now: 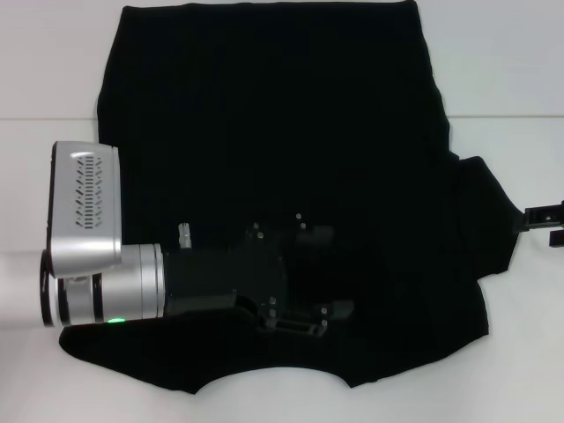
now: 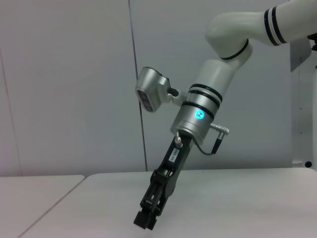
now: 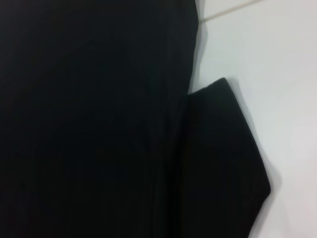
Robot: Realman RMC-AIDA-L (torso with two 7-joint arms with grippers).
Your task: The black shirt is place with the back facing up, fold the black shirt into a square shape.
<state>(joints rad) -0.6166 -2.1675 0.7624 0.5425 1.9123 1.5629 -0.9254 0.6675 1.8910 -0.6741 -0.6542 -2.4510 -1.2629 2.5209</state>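
Head view: the left gripper (image 1: pixel 339 307) lies over the near part of the black shirt (image 1: pixel 282 150), its dark body reaching in from the robot's left side toward the garment's middle. Black on black, the jaws are hard to make out against the fabric, but they are wide open and have no hold of any cloth. Behind the gripper, a silver wrist section with a green indicator light (image 1: pixel 115 321) and a grey camera housing (image 1: pixel 85 207) sit over the shirt's left edge.

Right gripper (image 1: pixel 548 220): only a small dark part of it shows at the right edge of the head view, just beside the tip of the shirt's right sleeve (image 1: pixel 485 220). In the left wrist view the same gripper (image 2: pixel 146 220) hangs tilted from its white and silver arm, tip low over the white tabletop (image 2: pixel 237 198); the jaws appear drawn close together, with nothing visibly between them.

The black shirt lies spread flat on the tabletop (image 1: pixel 53 70), curved neckline toward the robot, hem at the far side, and it covers most of the central work area. The right wrist view shows the shirt's body (image 3: pixel 89 119) and its sleeve (image 3: pixel 223 153) lying flat against the white surface.
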